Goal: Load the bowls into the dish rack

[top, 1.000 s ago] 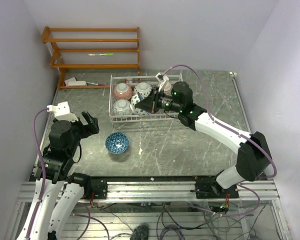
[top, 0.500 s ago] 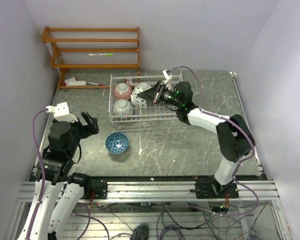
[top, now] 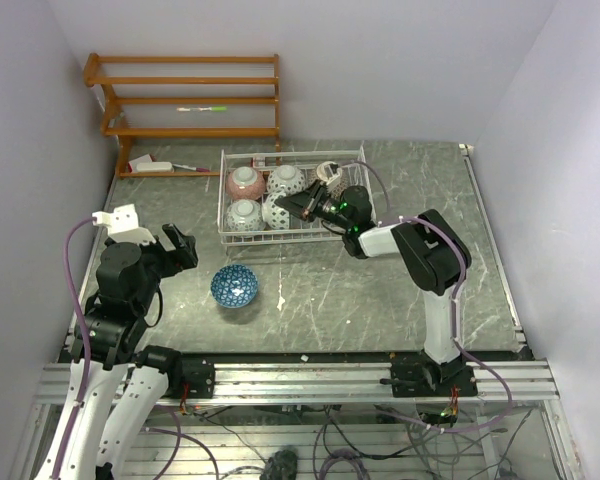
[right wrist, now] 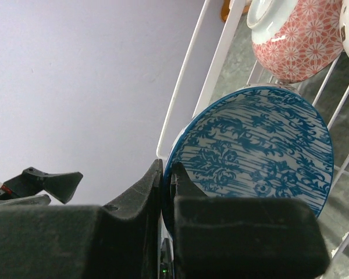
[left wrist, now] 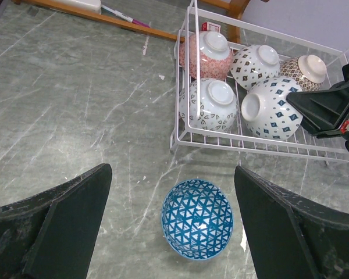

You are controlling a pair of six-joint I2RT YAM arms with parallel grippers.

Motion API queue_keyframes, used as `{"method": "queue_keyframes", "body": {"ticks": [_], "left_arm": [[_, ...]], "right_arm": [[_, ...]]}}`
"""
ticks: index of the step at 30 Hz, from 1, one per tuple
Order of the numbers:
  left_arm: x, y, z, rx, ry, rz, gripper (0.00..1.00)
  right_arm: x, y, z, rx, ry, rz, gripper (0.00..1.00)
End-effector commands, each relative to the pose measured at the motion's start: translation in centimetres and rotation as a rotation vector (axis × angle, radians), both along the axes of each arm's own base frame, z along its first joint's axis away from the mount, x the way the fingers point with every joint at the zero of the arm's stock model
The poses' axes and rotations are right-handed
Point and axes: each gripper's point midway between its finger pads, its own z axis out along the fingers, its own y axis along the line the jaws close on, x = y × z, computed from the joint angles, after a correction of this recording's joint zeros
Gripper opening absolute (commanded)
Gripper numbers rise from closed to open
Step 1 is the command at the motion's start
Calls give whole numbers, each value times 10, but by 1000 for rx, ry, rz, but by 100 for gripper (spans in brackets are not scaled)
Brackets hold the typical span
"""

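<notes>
The white wire dish rack (top: 223, 196) holds several bowls turned foot-up: a red one (top: 245, 182), a black-and-white one (top: 286, 179), a tan one (top: 329, 172) and a pale one (top: 243, 213). My right gripper (top: 294, 206) is shut on the rim of a blue bowl (right wrist: 262, 142) and holds it tilted on its side inside the rack (right wrist: 189, 75), next to the pale bowl. Its diamond-patterned outside shows in the left wrist view (left wrist: 271, 107). A second blue bowl (left wrist: 198, 226) stands upright on the table. My left gripper (left wrist: 173, 171) is open high up to the left of it, empty.
An orange-brown wooden shelf (top: 190, 100) stands at the back left against the wall, with a pen (top: 202, 108) on one level and a white object (top: 152, 165) at its foot. Walls close in on the left, right and back.
My right arm has folded in toward the rack and swung the held blue bowl back, then down into the rack's front row. The left arm and the table bowl have not moved.
</notes>
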Motion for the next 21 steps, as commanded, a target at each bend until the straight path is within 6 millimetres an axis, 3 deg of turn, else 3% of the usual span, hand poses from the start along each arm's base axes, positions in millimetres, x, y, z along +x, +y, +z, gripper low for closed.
{"method": "queue_keyframes", "body": {"ticks": [1, 5, 12, 14, 19, 21], "left_arm": [[0, 1, 3, -9, -16, 1, 98], [1, 1, 3, -8, -17, 3, 97], [2, 0, 2, -7, -9, -3, 98], [2, 0, 1, -7, -9, -2, 98], [2, 0, 1, -5, -8, 1, 98], [2, 0, 1, -6, -6, 0, 98]], "right_arm": [[7, 4, 4, 34, -22, -7, 0], [14, 4, -18, -8, 40, -19, 2], [16, -8, -41, -80, 107, -53, 17], [26, -22, -46, -108, 120, -91, 21], [27, -36, -57, -165, 153, -134, 33], [27, -41, -60, -175, 160, -147, 34]]}}
